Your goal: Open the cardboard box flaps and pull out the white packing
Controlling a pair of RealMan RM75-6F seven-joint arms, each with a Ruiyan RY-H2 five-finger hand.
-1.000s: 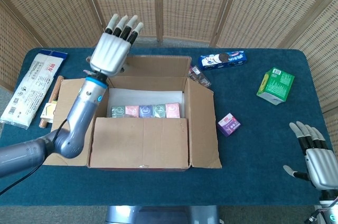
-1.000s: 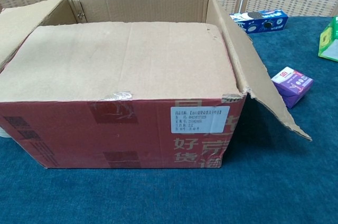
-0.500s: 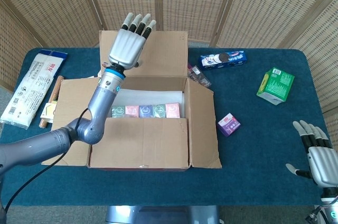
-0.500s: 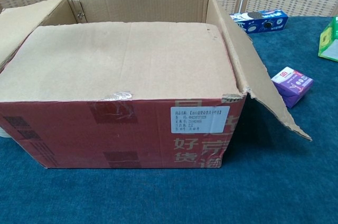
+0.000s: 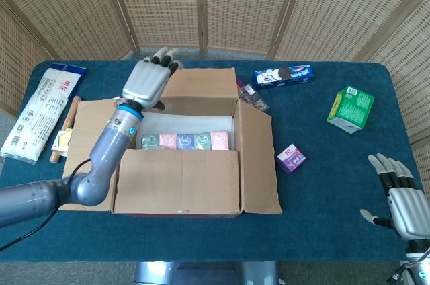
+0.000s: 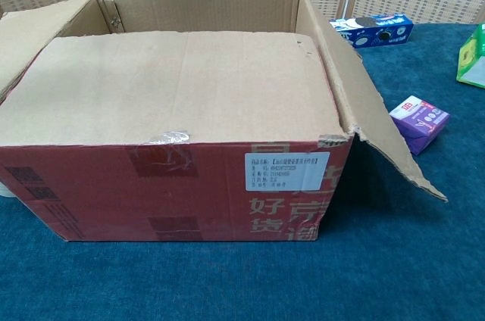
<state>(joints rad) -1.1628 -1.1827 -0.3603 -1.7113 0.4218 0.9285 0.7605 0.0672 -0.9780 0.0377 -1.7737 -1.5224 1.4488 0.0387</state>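
We have the left hand (image 5: 149, 80) on the rear flap (image 5: 201, 82) of the cardboard box (image 5: 176, 181), fingers loosely curled and gripping nothing, so we should press that flap flat and fully back; the right hand (image 5: 405, 208) waits spread and empty at the table's (image 5: 322, 218) near right edge. The white packing (image 5: 188, 124) lies inside behind the row of small cartons (image 5: 185, 141), but the near flap (image 5: 178, 179) covers the front half, so we should fold that outward next
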